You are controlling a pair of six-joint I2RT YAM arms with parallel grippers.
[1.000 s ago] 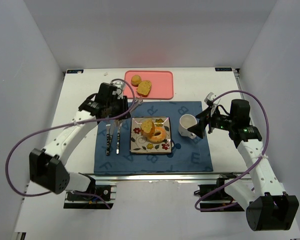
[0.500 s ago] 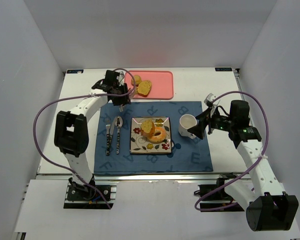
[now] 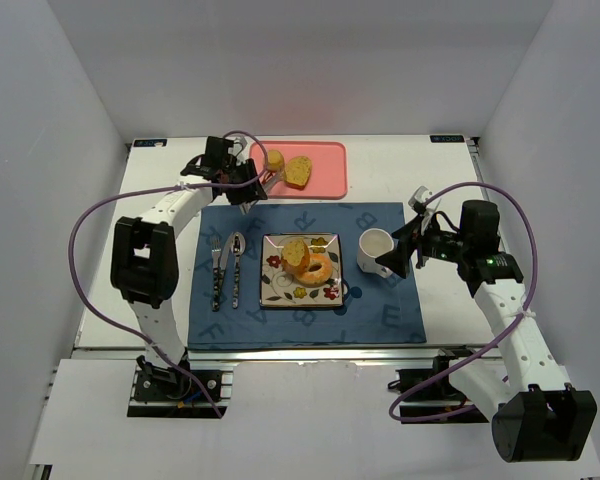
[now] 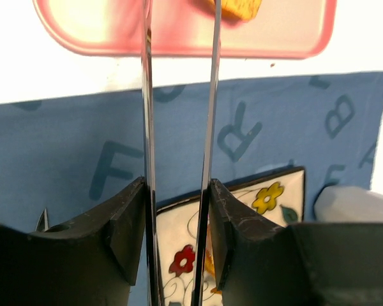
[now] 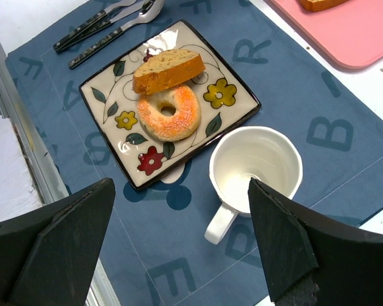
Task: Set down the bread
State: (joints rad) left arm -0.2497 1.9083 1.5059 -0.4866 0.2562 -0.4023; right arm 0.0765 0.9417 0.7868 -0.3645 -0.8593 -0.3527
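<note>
Pink tray (image 3: 325, 180) carried loose bread (image 3: 299, 171) just ahead of the parted left fingers (image 4: 210, 127), whose narrow gap could nudge a piece off instead of gripping; right fingers (image 5: 293, 248) hung spread.

a mat (image 3: 380, 310) lies on the table (image 3: 450, 180), toward the near edge. a plate (image 3: 272, 290) sits in the middle of the mat. on it is a bread ring (image 3: 315, 268) with a bread slice (image 3: 296, 249) just behind, touching it. cutlery (image 3: 226, 270) lies on the mat left of the plate, and a cup (image 3: 374, 248) stands just right of it. behind the mat a tray (image 3: 325, 170) holds a bun (image 3: 274, 159) at left, with a second slice (image 3: 299, 171) beside it. the left gripper (image 3: 262, 182) is at the tray's near left corner, and the right gripper (image 3: 390, 262) is beside the cup.
</note>
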